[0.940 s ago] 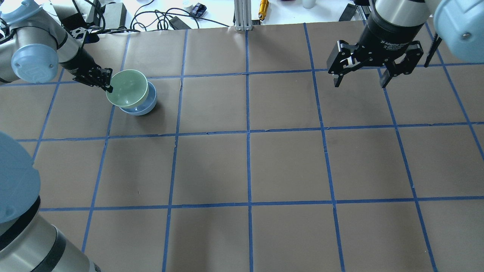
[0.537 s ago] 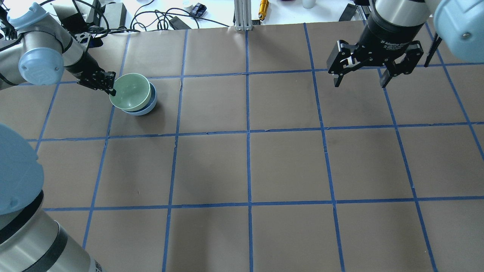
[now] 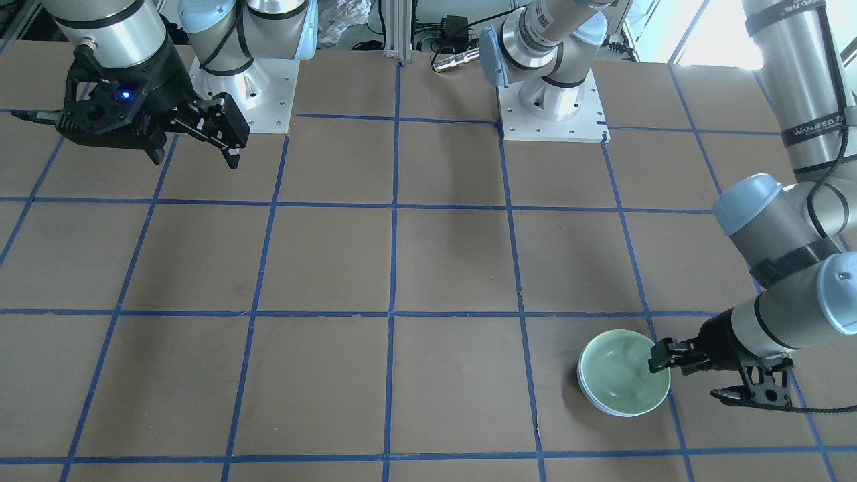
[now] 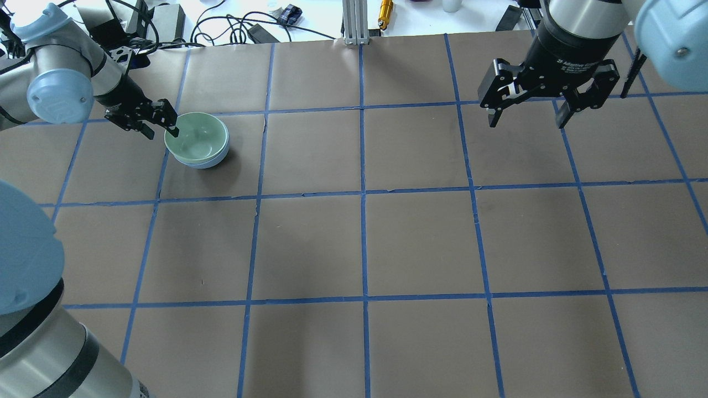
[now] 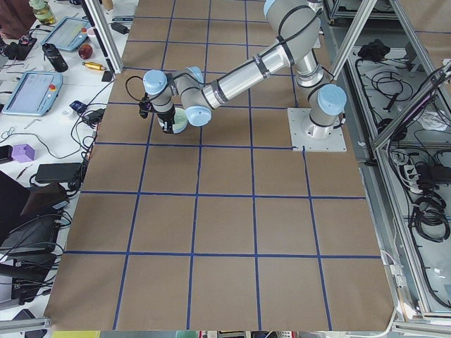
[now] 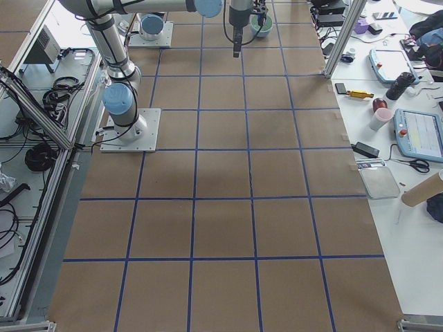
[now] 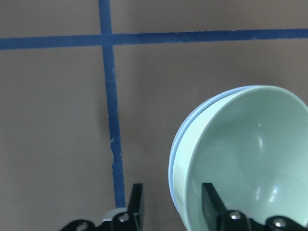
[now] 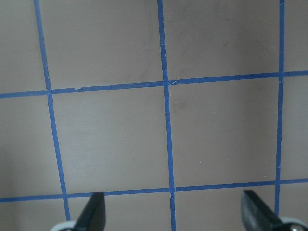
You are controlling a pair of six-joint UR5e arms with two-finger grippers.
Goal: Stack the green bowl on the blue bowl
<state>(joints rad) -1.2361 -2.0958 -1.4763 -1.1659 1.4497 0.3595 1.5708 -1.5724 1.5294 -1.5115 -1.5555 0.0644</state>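
Left claw (image 4: 162, 134) wide astride green bowl (image 4: 200, 137) rim

— Where does the small round pale mint-green glossy bowl (image 4: 196, 135) sit?
— Nested in the small round pale periwinkle-blue glossy bowl (image 4: 206, 164), on the robot's left of the brown paper-covered table (image 4: 420, 237), toward its far edge.
— And the left black two-finger gripper (image 4: 161, 132)?
— It straddles the green bowl's rim, one finger inside and one outside.
— The right black two-finger gripper (image 4: 526, 122)?
— Well apart, over the table's far right.

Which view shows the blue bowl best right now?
Left wrist: the blue bowl shows close up, a crescent of rim under the green bowl. Overhead and front show only a thin edge; side views are too small.
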